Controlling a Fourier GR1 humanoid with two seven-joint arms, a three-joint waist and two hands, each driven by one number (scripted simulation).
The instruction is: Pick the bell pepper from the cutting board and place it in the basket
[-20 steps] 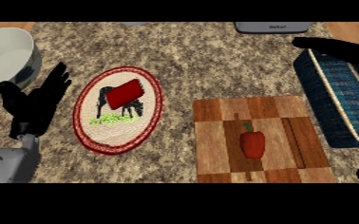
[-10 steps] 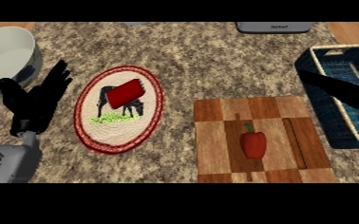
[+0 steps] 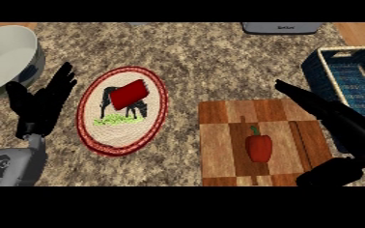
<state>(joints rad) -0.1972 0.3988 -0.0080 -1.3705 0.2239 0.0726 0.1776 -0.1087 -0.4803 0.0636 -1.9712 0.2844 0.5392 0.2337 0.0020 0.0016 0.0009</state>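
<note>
Leftmost, by the surface's (image 3: pixel 214 58) left edge: left hand (image 3: pixel 39 108) upright, fingers straight and spread, clear of everything, beside an oval mat carrying a red object (image 3: pixel 129 94). Further right, red bell pepper (image 3: pixel 259 146) lying mid cutting board (image 3: pixel 217 145) near the front edge; right hand (image 3: pixel 335 125) over the board's right side, fingers (image 3: pixel 299 94) extended and apart, thumb below, nothing held, blue basket (image 3: pixel 324 70) at the right edge.

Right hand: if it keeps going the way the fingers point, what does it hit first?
The right hand points up-left over the cutting board's corner; beyond that, only bare counter as far as visible. Height unclear.
</note>
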